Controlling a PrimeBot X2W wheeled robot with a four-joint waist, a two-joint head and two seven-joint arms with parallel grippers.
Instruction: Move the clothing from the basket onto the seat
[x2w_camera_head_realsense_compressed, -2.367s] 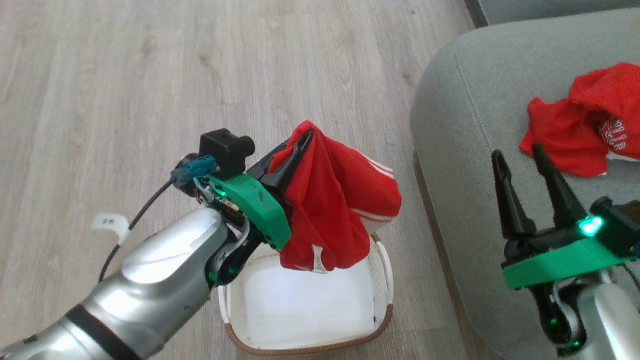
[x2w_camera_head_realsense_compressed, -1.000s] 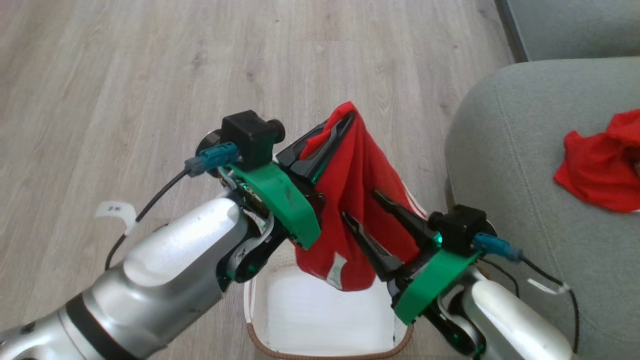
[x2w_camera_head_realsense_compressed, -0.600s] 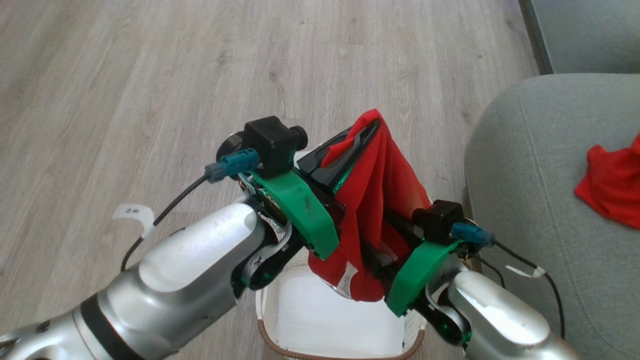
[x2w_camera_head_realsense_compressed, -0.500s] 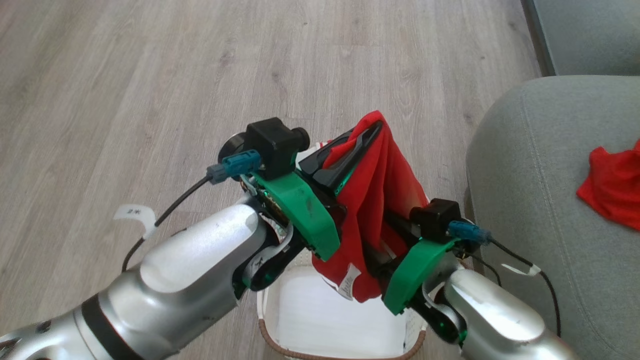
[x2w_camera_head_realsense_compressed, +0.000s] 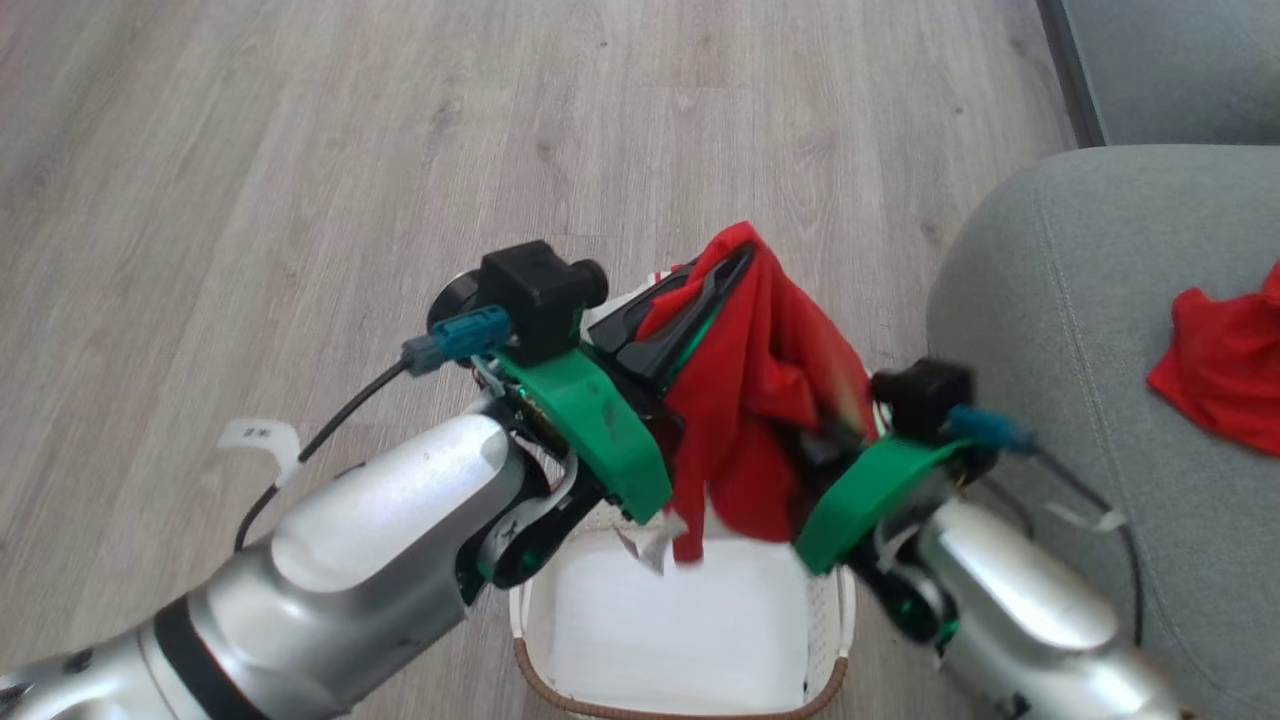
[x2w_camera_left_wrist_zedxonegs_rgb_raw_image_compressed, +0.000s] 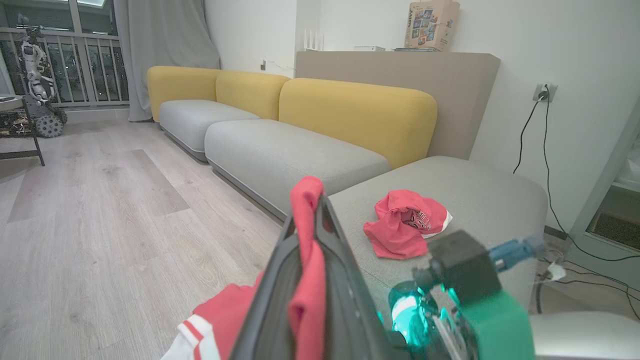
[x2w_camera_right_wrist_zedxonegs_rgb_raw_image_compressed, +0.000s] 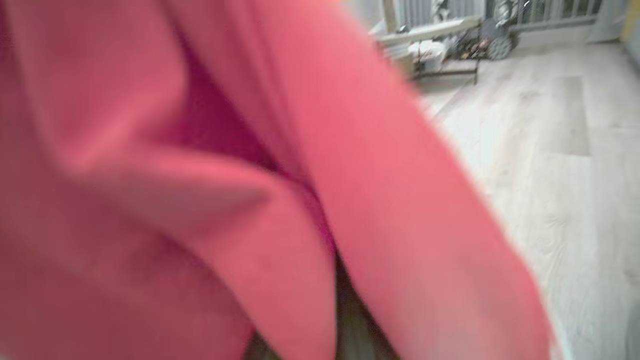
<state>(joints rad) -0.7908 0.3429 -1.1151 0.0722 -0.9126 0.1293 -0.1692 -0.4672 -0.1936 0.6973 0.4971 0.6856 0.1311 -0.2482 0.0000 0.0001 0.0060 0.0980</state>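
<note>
Clothing in the air: one red garment hung bunched above the basket, clear of its rim, with a small white label dangling at its lower edge.
Left end effector: its two dark fingers were closed tight on the top fold of that garment. In the left wrist view the cloth ran pinched between them and spilled over their tips, with white stripe trim showing lower down.
Right end effector: it was pushed into the hanging cloth from the seat side and was blurred. Its fingers were buried in the red folds, closed and gripping the cloth. In the right wrist view red cloth lay close against the lens, out of focus.
Basket: it sat on the wood floor just beside the seat. Its white bottom and brown woven rim showed below the garment.
Clothing on the seat: a second red garment lay crumpled on the grey cushion, well apart from both arms.
Seat: grey fabric with a rounded corner. In the left wrist view, yellow backrests stood behind the neighbouring cushions.
</note>
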